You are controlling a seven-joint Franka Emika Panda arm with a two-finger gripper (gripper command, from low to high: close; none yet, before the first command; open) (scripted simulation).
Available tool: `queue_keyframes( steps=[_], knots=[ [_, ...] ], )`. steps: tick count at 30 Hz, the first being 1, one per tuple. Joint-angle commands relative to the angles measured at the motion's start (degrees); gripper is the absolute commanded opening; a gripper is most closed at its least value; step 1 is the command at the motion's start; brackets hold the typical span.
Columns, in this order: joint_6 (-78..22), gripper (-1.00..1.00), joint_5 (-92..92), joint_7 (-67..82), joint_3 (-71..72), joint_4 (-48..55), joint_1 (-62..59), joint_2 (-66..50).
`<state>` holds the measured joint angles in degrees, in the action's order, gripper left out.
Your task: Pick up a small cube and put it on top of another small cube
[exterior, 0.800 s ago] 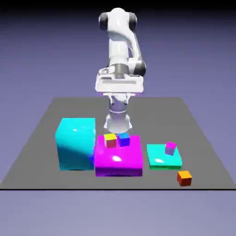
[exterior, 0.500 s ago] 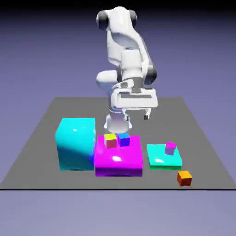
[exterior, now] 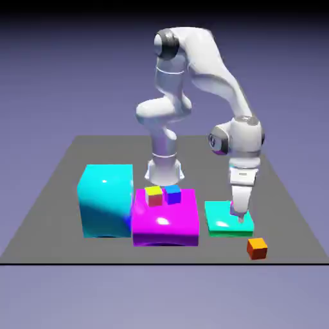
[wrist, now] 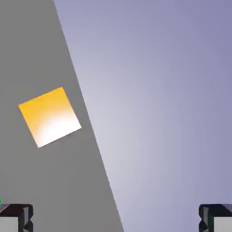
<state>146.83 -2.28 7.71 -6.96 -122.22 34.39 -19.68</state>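
The small orange cube point(exterior: 257, 247) lies on the grey table near its front edge, at the exterior view's right. The hand view shows its orange top point(wrist: 50, 116) up and to the left, not between the fingers. The small blue cube point(exterior: 173, 193) rests on the magenta block point(exterior: 165, 223), beside a yellow-topped cube point(exterior: 153, 195). My gripper point(exterior: 240, 216) points down, low over the green flat block point(exterior: 225, 223), just behind and left of the orange cube. It is open and empty, with the fingertips point(wrist: 16, 217) far apart at the hand view's bottom corners.
A big cyan block point(exterior: 106, 199) stands against the magenta block's left side. The table's edge point(wrist: 93, 136) runs diagonally through the hand view, close beside the orange cube. The pink small cube does not show behind my hand.
The arm swung from above the magenta block toward the exterior view's right and came down over the green block, near the orange cube. No cube has moved.
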Motion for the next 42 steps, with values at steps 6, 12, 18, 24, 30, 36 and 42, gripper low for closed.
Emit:
queue_keyframes(
  steps=[6, 12, 18, 24, 30, 36, 42],
  knots=[
    [-5.33, 0.0, -0.45, 9.84, -1.37, 7.6, 6.6, -10.26],
    [1.71, -1.0, 0.18, 10.06, -0.68, 9.07, 5.52, -18.75],
    [-5.79, -1.0, -0.95, 9.59, -1.7, 6.19, 5.77, -8.38],
    [-8.87, -1.0, -4.31, 7.94, -3.89, -3.14, 0.21, 4.08],
    [-11.95, -1.0, -7.67, 6.29, -6.08, -12.47, -5.34, 16.54],
    [-15.03, -1.0, -11.03, 4.64, -8.27, -21.81, -10.89, 29.0],
    [-18.11, -1.0, -14.39, 2.99, -10.46, -31.14, -16.44, 41.46]
  ],
)
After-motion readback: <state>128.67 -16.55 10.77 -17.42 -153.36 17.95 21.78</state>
